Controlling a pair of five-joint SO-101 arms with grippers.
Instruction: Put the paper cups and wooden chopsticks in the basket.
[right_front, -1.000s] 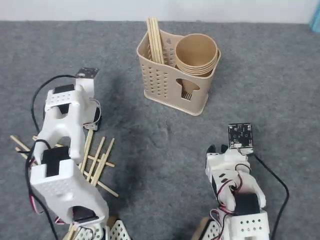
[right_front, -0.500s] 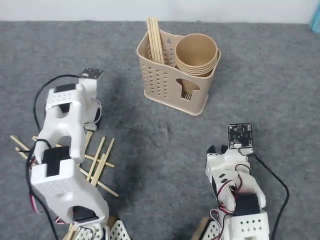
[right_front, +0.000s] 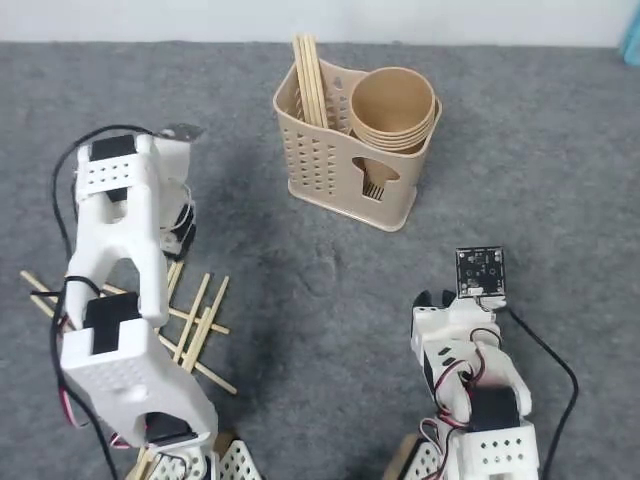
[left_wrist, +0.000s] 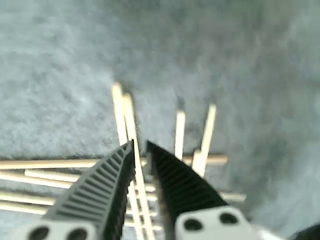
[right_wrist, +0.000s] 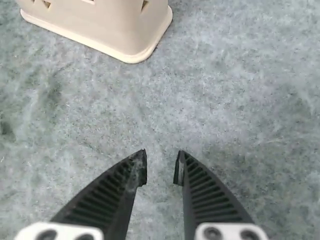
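A beige perforated basket (right_front: 330, 170) stands at the back middle of the grey carpet. It holds a stack of paper cups (right_front: 392, 105) and several upright wooden chopsticks (right_front: 310, 75). More loose chopsticks (right_front: 200, 315) lie scattered at the left, partly under my left arm (right_front: 115, 220). My left gripper (left_wrist: 140, 146) hangs above this pile (left_wrist: 180, 135), open by a narrow gap through which one stick on the carpet shows. Near the front right, my right gripper (right_wrist: 160, 160) sits slightly open and empty over bare carpet, short of the basket (right_wrist: 110, 30).
Grey carpet (right_front: 300, 270) stretches between the chopstick pile and the basket. A pale wall edge runs along the back. My right arm's base (right_front: 480, 420) fills the front right corner.
My left arm has risen a little over the chopstick pile. The loose chopsticks lie as before. The right arm has not moved.
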